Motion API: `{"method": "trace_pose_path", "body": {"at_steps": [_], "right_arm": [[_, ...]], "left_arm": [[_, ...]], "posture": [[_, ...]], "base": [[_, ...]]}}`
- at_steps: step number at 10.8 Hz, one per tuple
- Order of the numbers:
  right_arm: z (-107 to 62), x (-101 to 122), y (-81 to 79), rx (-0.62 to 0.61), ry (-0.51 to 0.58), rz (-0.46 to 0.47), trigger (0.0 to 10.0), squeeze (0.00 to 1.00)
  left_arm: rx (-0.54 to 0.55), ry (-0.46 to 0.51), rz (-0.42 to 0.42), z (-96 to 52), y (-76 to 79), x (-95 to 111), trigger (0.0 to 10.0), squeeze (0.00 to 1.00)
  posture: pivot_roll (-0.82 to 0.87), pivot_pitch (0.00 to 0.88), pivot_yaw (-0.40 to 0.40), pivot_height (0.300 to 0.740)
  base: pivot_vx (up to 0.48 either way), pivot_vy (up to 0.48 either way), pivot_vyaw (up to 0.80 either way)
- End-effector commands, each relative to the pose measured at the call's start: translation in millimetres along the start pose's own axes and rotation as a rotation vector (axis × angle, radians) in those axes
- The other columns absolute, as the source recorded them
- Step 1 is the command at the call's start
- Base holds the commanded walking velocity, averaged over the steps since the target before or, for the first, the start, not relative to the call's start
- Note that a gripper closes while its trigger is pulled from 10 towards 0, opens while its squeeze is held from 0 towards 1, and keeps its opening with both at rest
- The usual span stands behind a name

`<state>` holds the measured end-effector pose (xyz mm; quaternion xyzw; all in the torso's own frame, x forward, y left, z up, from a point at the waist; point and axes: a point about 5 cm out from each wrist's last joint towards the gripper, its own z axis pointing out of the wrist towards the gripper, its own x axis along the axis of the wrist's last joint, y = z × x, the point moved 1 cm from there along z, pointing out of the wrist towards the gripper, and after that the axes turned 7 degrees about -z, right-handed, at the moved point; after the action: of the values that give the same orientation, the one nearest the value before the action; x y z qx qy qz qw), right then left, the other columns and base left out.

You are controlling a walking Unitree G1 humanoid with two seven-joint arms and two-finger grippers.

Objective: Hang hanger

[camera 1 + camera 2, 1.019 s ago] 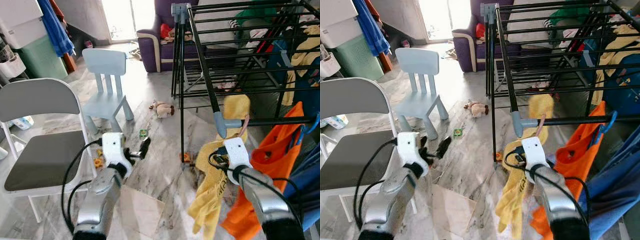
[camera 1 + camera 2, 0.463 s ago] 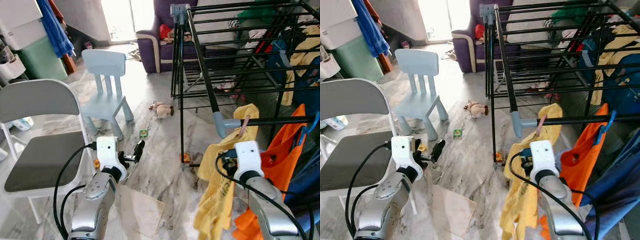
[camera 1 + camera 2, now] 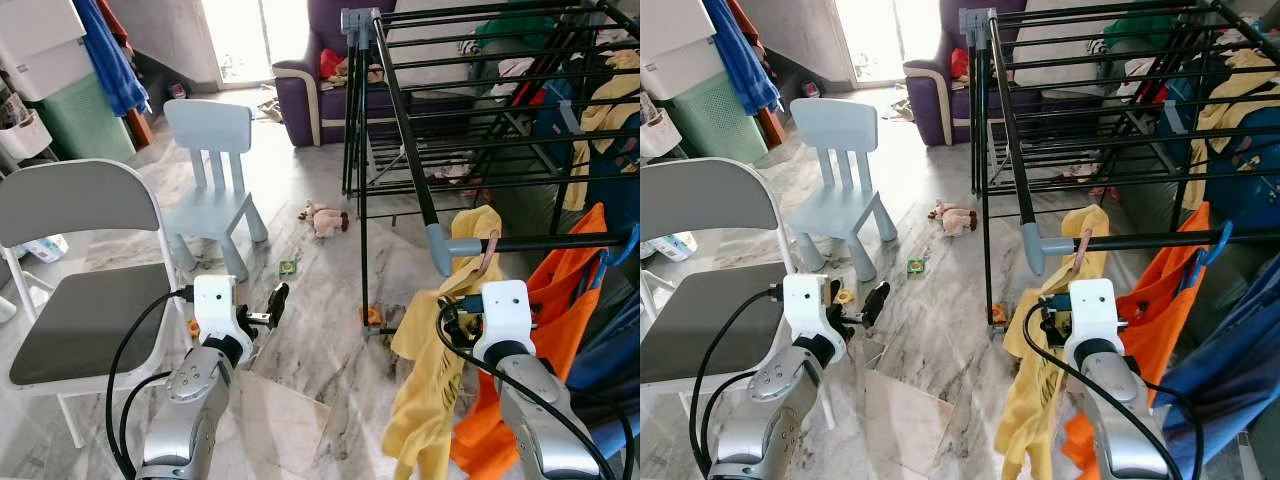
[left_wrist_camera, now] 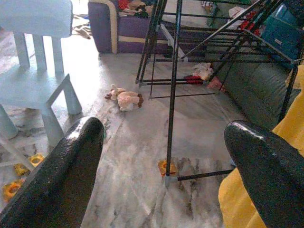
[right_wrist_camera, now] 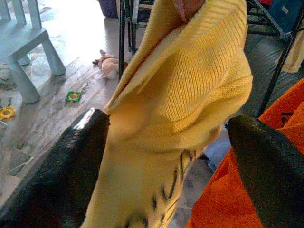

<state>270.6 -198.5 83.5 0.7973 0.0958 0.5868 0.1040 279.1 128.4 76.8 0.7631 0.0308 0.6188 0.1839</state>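
**Yellow sweater on the rail, right arm letting go**

At the front rail of the black drying rack, the yellow sweater hangs on its pink hanger, whose hook sits over the rail just beside the grey corner joint. An orange garment hangs right next to it. The right gripper is just in front of the sweater, jaws wide apart with the knit between them and nothing clamped. The left gripper hovers over the marble floor near the grey folding chair, jaws apart and empty. To finish well, I judge the right arm should draw straight back without snagging the knit, so the hook stays seated.
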Motion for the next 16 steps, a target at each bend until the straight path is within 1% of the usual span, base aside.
{"method": "trace_pose_path", "body": {"at_steps": [1,3,4,5,6,7,9,16], "right_arm": [[-1.7,6.1,-1.7,-0.004,0.029,0.016,10.0,1.00],[-0.8,7.3,-2.0,-0.009,0.032,0.017,10.0,1.00],[-1.1,6.4,-0.3,-0.020,0.026,0.016,10.0,0.97],[-1.2,6.2,-0.2,-0.020,0.026,0.014,10.0,0.82],[-1.5,5.9,-0.1,-0.019,0.023,0.012,10.0,0.13],[-0.2,6.7,-1.9,-0.006,0.024,0.010,10.0,0.00],[3.0,9.8,-2.8,-0.001,0.029,0.009,10.0,0.00],[5.2,10.2,-5.2,0.013,0.030,0.002,10.0,0.00]], "left_arm": [[0.014,0.017,0.022,-1.9,-3.5,4.7,10.0,0.00],[0.002,0.014,0.023,-0.8,-2.5,4.7,10.0,0.00],[0.001,0.016,0.028,0.2,-1.3,4.9,10.0,0.00],[0.001,0.016,0.028,0.2,-1.3,4.9,10.0,0.00],[0.002,0.018,0.030,0.2,-1.1,5.1,10.0,0.00],[0.004,0.018,0.030,0.4,-1.2,5.3,10.0,0.00],[0.009,0.022,0.032,0.7,-1.7,6.0,10.0,0.00],[0.011,0.027,0.045,3.4,-2.3,7.8,10.0,0.00]], "posture": [[-0.16,0.000,0.108,0.740],[-0.16,0.000,0.112,0.740],[-0.16,0.000,0.112,0.740],[-0.16,0.000,0.112,0.740],[-0.16,0.000,0.111,0.740],[-0.16,0.000,0.108,0.740],[-0.16,0.000,0.105,0.740],[-0.15,0.000,0.105,0.740]], "base": [[0.000,0.000,0.00],[0.000,0.000,0.00],[0.000,0.000,0.00],[-0.240,0.000,0.00],[-0.266,0.000,0.00],[-0.285,0.000,0.00],[-0.306,0.000,0.00],[-0.325,0.000,0.00]]}}
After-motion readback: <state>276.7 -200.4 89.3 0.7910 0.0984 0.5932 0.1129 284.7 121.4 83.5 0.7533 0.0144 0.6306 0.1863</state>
